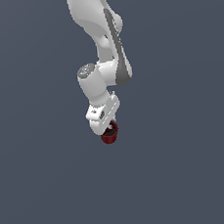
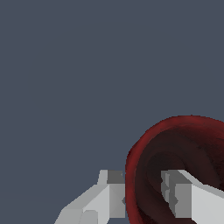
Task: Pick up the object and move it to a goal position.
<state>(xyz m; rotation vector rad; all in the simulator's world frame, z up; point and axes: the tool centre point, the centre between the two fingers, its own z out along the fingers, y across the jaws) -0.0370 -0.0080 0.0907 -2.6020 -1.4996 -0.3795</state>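
The white pincer (image 2: 142, 197) grips the red mug (image 2: 183, 148) by its wall. One finger (image 2: 183, 199) sits inside, one outside.

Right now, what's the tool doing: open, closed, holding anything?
Tool: closed on the mug, one finger inside its rim, the other outside.

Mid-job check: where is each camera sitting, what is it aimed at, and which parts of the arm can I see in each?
Exterior view: off the arm, exact position unknown; it frames the white arm reaching to the red mug, gripper at its rim.
Wrist view: on the wrist, looking along the fingers; one finger is outside the mug wall, one inside.
Shared: both show the mug and gripper, on plain grey ground.
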